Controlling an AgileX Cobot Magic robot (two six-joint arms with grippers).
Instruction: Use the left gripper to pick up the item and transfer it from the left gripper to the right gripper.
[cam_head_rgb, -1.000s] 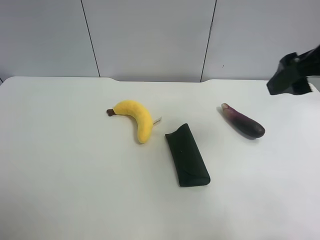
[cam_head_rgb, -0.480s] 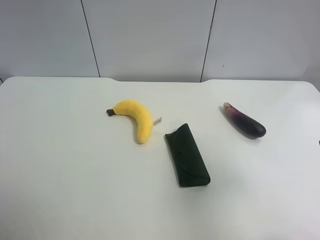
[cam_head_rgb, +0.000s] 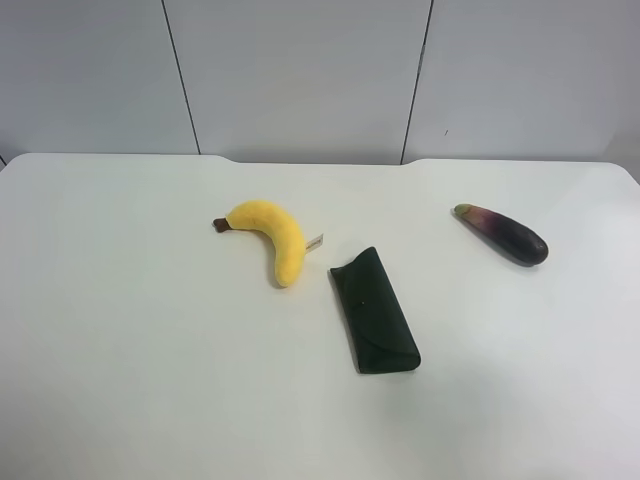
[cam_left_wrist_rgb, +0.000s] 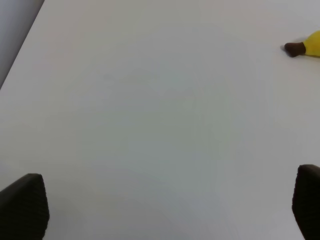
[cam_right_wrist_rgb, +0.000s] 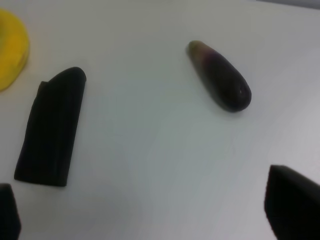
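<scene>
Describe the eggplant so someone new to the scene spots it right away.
On the white table, three things lie in a loose row in the exterior high view: a yellow banana, a dark green case, then the eggplant alone toward that view's right edge. It is the small dark purple one, tapering to a greenish stem end.

This looks like a robot test lab rather than a home or shop. A plain white tabletop (cam_head_rgb: 120, 350) stands against a bare grey panelled wall (cam_head_rgb: 300, 80) with thin dark seams. Only props lie on it, well apart: a plush banana (cam_head_rgb: 272, 235) toward the far edge, a dark green case (cam_head_rgb: 374, 311) mid-table, and a toy eggplant (cam_head_rgb: 504, 233) toward the right edge.
</scene>
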